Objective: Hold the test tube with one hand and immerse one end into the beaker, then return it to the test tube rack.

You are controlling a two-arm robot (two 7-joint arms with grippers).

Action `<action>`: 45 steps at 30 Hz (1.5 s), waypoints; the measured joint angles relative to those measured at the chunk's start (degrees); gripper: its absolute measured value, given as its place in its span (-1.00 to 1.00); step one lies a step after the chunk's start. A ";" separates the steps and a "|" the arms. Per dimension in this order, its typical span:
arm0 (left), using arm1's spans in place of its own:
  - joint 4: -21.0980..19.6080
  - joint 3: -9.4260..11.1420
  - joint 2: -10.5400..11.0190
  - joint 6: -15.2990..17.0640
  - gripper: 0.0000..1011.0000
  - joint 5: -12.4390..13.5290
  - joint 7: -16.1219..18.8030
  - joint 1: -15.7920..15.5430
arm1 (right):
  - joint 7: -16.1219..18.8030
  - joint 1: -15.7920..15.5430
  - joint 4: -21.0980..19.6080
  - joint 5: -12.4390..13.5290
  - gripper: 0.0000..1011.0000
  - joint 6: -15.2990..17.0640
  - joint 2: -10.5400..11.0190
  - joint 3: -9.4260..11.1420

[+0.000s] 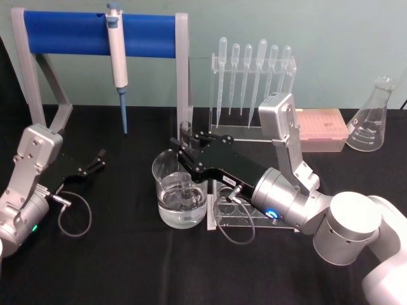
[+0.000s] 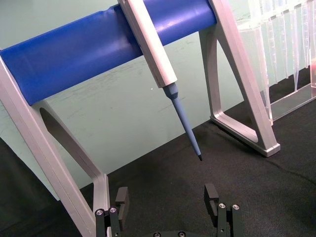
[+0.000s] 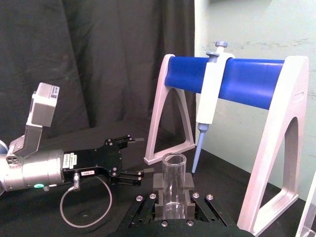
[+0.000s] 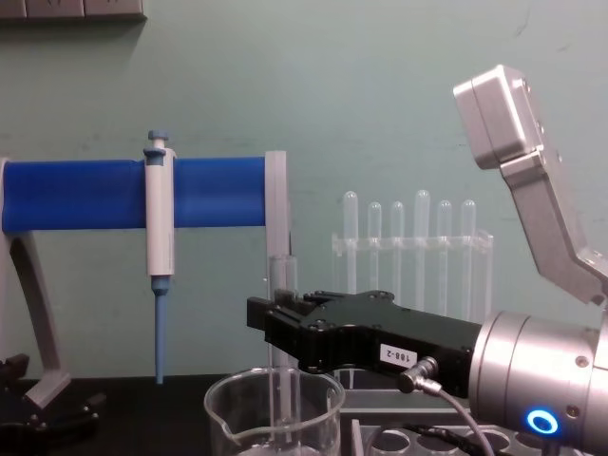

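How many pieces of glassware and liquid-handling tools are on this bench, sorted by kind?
Test tube, held in the right hand: 1
Beaker: 1
Conical flask: 1
Plastic pipettes in the clear rack: 6
Blue-and-white pipettor: 1
Total: 10

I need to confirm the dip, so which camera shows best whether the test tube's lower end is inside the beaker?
The chest view: the test tube, held upright by the right gripper, runs down inside the beaker. The head view shows it from above, inside the beaker's rim. The right wrist view shows its open top.
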 joint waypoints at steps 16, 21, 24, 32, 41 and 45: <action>0.00 0.00 0.00 0.00 0.98 0.00 0.00 0.00 | 0.00 0.00 0.00 0.00 -0.55 0.00 0.00 0.00; 0.00 0.00 0.00 0.00 0.98 0.00 0.00 0.00 | 0.00 0.00 0.00 0.00 -0.55 0.00 0.00 0.00; 0.00 0.00 0.00 0.00 0.98 0.00 0.00 0.00 | 0.00 0.00 0.00 0.00 -0.55 0.00 0.00 0.00; 0.00 0.00 0.00 0.00 0.98 0.00 0.00 0.00 | 0.00 0.00 0.00 0.00 -0.55 0.00 0.00 0.00; 0.00 0.00 0.00 0.00 0.98 0.00 0.00 0.00 | 0.00 0.00 0.00 0.00 -0.55 0.00 0.00 0.00; 0.00 0.00 0.00 0.00 0.98 0.00 0.00 0.00 | 0.00 0.00 0.00 0.00 -0.55 0.00 0.00 0.00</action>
